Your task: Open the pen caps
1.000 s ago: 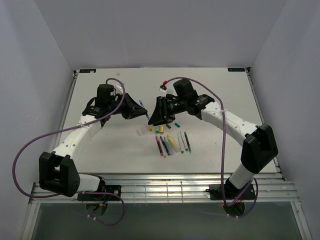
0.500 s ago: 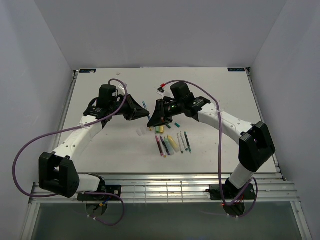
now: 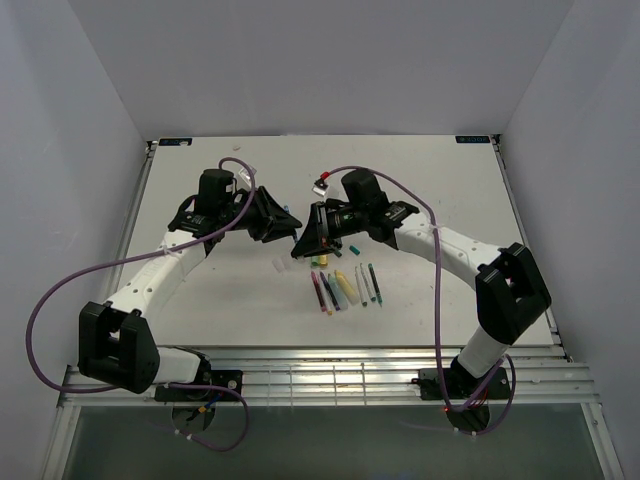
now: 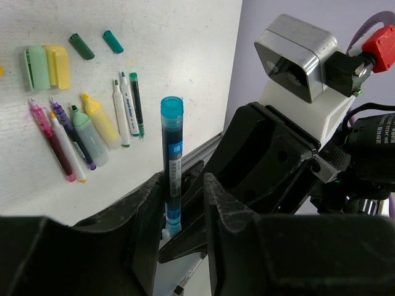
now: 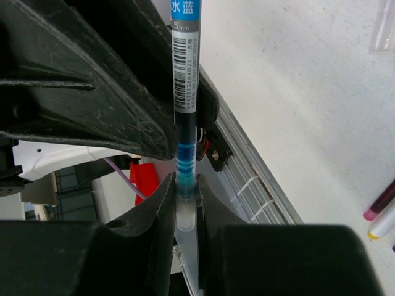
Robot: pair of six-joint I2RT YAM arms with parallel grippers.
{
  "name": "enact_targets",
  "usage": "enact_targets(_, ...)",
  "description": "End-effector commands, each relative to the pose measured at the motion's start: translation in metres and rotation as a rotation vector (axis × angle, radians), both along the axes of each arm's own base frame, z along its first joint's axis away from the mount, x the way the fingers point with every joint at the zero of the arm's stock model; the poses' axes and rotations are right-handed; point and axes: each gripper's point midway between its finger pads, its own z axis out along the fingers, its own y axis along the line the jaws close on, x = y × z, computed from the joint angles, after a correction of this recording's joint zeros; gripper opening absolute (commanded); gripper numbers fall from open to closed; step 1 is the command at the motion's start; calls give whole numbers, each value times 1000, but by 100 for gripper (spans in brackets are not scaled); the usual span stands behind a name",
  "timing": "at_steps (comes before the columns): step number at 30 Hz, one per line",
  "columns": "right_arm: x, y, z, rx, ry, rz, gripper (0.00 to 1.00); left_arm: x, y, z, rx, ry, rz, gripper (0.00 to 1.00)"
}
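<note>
Above the white worktop, the right hand is clenched on the pale translucent end of a slim blue gel pen, probably its cap. The left hand flanks the barrel, but I cannot tell whether it grips. The step looks like uncapping this pen; next, the left hand must hold firm for a straight pull apart. Loose dark teal plastic caps lie near the uncapped pens.

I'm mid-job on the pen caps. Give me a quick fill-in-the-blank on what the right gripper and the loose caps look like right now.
1. The right gripper is shut on the ___ pen, held up off the table.
2. On the table, the pale green cap lies against a ___ cap.
3. Near that pair lie ___ short dark green caps.

Missing words: blue; yellow; two.
</note>
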Motion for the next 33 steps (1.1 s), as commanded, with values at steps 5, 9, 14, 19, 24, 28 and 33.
enact_targets(5, -25, 10, 32, 161, 2, 114, 8, -3, -8, 10, -39, -47, -36, 31)
enact_targets(9, -26, 9, 30, 156, 4, 110, 8, -6, -7, 2, -32, -23, -27, 6)
enact_targets(14, -9, -5, -10, -103, -70, 34, 8, 6, 1, -4, 31, 18, 44, 0)
enact_targets(19, 26, -76, -56, -858, -395, -86, 8, 20, 16, -7, 73, 160, 219, 0)
enact_targets(24, 21, -110, -70, -1078, -505, -95, 8, 31, 26, -12, 102, 244, 263, 0)
enact_targets(28, 4, -94, -80, -934, -490, -13, 8, 39, 31, -9, 92, 218, 259, 0)
enact_targets(33, -9, -65, -58, -605, -331, 27, 8, 37, 34, -15, 143, 131, 191, 0)
